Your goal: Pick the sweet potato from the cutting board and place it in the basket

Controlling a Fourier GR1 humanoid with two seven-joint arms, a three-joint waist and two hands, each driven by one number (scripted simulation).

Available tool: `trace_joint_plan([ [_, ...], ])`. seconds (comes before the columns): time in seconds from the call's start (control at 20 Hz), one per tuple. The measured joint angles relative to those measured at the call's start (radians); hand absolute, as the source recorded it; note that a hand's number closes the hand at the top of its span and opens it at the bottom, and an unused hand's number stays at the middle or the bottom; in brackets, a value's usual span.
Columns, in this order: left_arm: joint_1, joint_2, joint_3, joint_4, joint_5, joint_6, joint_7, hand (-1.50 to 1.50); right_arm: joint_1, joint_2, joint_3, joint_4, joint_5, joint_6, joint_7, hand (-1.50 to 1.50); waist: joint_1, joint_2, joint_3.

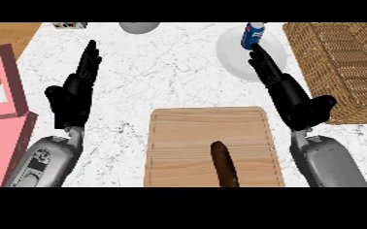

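White marble counter [172, 68] everywhere, with a wooden cutting board [208, 126] sitting near the front. The sweet potato [225, 165] lay lengthwise on the board's near half, untouched. The wicker basket [329, 63] was off at the far right. Left hand [75, 92] hung flat and relaxed on the left, holding nothing. Right hand [287, 89] was also straight-fingered and empty, between board and basket, fingertips by a white plate [237, 53] with a blue can [252, 34].

Brown sweet potato [224, 164] (tan basket [331, 63]).
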Motion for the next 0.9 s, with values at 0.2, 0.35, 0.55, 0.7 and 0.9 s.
trace_joint_plan([
  [0.2,0.017,0.034,0.043,0.025,0.040,-0.059,0.005,0.00,-0.112,0.005,0.033,0.016,-0.007,0.082,0.005,1.50,0.014,0.022,-0.001],
  [0.35,0.032,0.049,0.055,0.065,0.075,-0.106,0.022,0.00,-0.231,-0.022,0.114,0.021,0.014,0.205,0.003,1.50,0.049,0.032,-0.006],
  [0.55,0.051,0.056,0.062,0.098,0.110,-0.147,0.042,0.00,-0.284,-0.061,0.347,-0.024,0.180,0.347,-0.064,-1.50,0.060,0.033,-0.007],
  [0.7,0.069,0.081,0.094,0.118,0.145,-0.186,0.045,0.00,-0.251,0.002,0.520,-0.052,0.338,0.299,-0.093,-1.50,0.037,0.030,-0.005],
  [0.9,0.082,0.099,0.127,0.145,0.174,-0.226,0.040,0.00,-0.208,0.134,0.714,-0.065,0.534,0.187,0.017,-1.50,0.011,0.027,-0.004],
])
